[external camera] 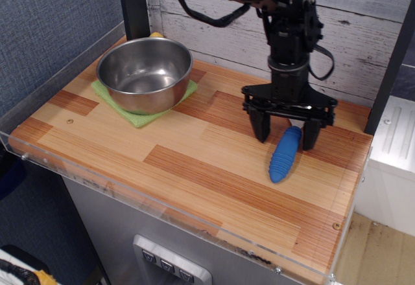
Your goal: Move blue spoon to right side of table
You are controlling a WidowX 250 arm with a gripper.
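Your gripper (288, 134) stood spread wide and empty, its fingers (261, 127) pointing down on either side of the far end of the blue spoon (284, 155), gripping nothing. That spoon lay flat on the right part of the desk (194, 168), handle toward the near edge. Well away at the far left, a steel bowl (144, 73) sat on a green cloth (137, 116).
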